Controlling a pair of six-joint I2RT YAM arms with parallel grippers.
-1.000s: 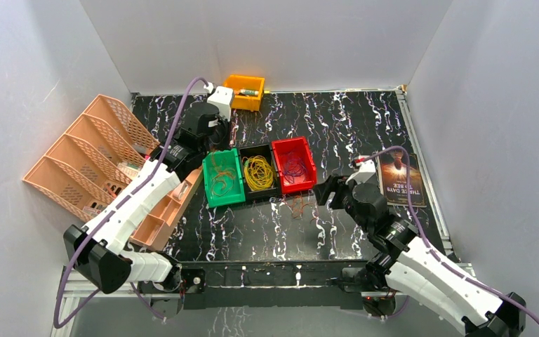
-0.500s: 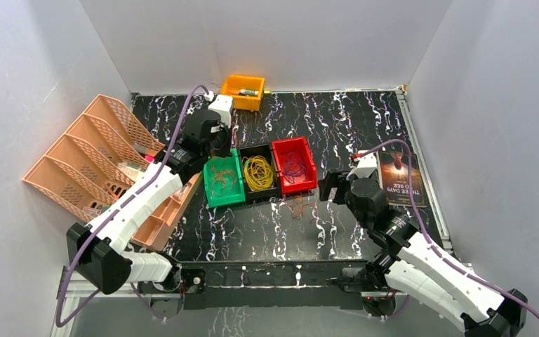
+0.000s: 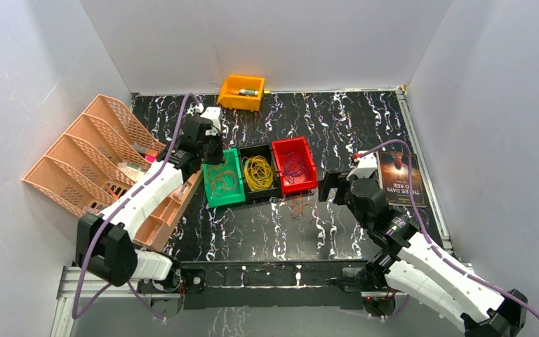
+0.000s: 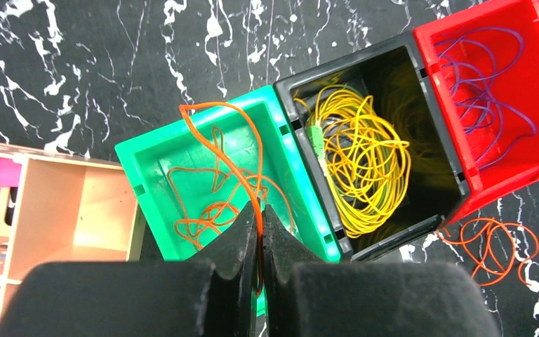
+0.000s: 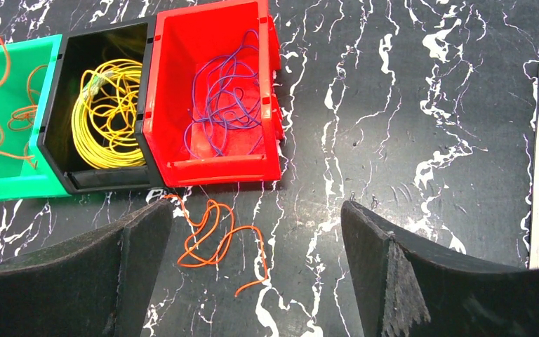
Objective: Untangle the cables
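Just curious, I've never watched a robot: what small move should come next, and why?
Probably lower the right gripper onto the loose orange cable: its jaws stand open above it, and it lies on the table before the red bin, outside every bin.

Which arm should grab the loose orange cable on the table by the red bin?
Right. The right gripper, open, hangs near the loose orange cable; the left gripper is shut on the orange cable rising from the green bin.

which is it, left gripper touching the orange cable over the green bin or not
Touching. The left wrist view shows the left gripper shut on an orange cable strand rising from the green bin.
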